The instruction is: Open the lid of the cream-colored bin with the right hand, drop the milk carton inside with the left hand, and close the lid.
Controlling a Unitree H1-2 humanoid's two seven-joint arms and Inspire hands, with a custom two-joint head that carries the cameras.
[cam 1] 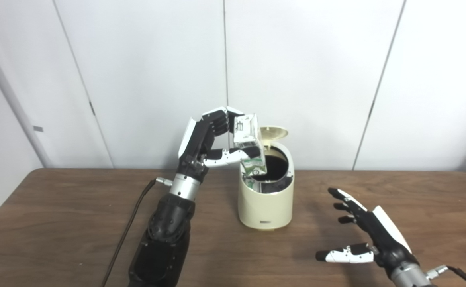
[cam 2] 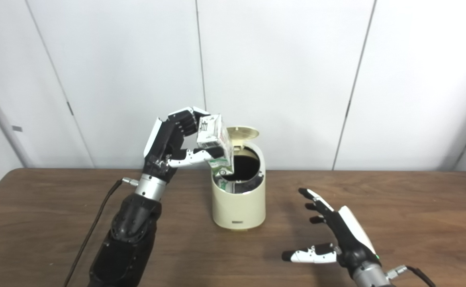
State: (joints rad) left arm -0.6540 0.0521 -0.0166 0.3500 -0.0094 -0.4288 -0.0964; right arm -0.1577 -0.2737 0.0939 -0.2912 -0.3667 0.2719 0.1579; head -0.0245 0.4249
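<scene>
A cream-colored bin (cam 1: 265,203) stands mid-table with its round lid (cam 1: 273,132) flipped up at the back, showing a dark inside. My left hand (cam 1: 211,139) is shut on a white and green milk carton (cam 1: 249,145), held upright over the bin's left rim with its lower end at the opening. My right hand (cam 1: 362,231) hovers low over the table to the right of the bin, open, fingers spread, holding nothing and apart from the bin.
The brown wooden table (cam 1: 57,215) stretches left and right of the bin. A black cable (cam 1: 127,231) trails along the left arm. White wall panels stand close behind the table's far edge.
</scene>
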